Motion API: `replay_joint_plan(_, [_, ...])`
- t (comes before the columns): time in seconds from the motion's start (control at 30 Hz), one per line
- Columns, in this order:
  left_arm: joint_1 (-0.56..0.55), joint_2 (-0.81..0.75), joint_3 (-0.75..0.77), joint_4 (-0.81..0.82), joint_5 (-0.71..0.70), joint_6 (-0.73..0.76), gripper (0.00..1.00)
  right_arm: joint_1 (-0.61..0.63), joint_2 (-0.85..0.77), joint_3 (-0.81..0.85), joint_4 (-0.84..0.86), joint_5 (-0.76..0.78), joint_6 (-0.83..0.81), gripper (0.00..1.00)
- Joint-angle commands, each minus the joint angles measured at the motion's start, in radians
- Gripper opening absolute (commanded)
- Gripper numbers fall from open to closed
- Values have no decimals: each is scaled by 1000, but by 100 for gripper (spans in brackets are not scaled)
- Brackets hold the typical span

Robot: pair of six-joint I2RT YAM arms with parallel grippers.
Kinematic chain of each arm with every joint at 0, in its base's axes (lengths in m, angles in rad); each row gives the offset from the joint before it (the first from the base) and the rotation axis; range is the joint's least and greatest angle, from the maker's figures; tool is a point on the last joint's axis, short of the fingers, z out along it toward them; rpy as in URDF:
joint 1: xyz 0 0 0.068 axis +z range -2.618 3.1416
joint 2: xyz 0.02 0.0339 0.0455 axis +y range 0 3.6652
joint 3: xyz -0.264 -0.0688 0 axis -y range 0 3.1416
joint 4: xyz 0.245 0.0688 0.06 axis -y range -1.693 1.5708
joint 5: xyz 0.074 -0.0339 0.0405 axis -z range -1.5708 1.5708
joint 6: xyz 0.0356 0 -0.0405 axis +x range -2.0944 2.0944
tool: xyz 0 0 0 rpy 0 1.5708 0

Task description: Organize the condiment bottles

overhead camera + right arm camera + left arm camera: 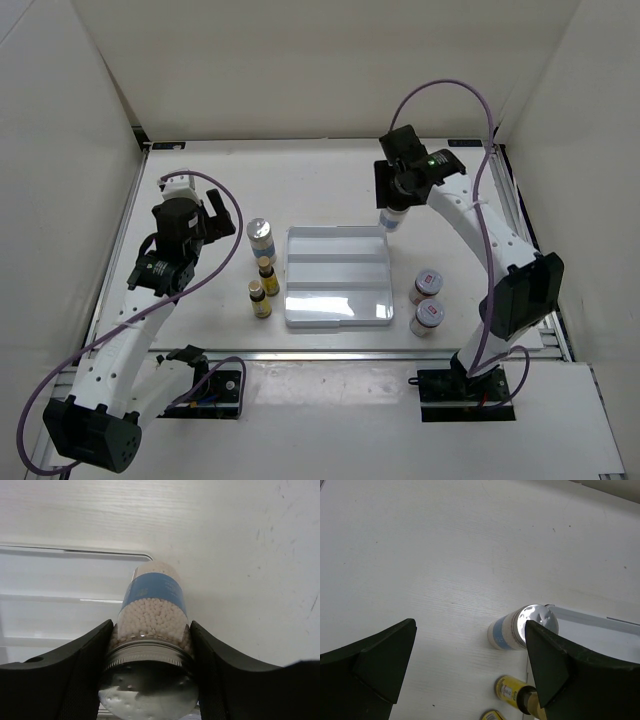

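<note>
My right gripper (399,192) is shut on a tall silver-capped bottle (391,219) with a white-blue label, held by its neck (152,607) just off the far right corner of the white tray (335,312). My left gripper (192,212) is open and empty, left of and above the second tall bottle (260,237), which stands upright at the tray's left edge (507,630). Two tiny yellow tan-capped bottles (267,275) (259,299) stand in front of it. Two short red-label jars (428,285) (427,318) stand right of the tray.
The tray's three rows hold nothing. Its corner shows in the left wrist view (590,622) and its rows in the right wrist view (60,580). White walls enclose the table on three sides. Purple cables loop off both arms.
</note>
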Motion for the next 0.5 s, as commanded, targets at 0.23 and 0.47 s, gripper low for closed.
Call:
replay_joint_plan(0.23, [-2, -8, 21, -1, 2, 13, 100, 48, 162, 134, 28, -61, 16, 32])
replay_joint_plan(0.47, [-2, -8, 21, -1, 2, 13, 100, 58, 198, 93, 73, -104, 55, 32])
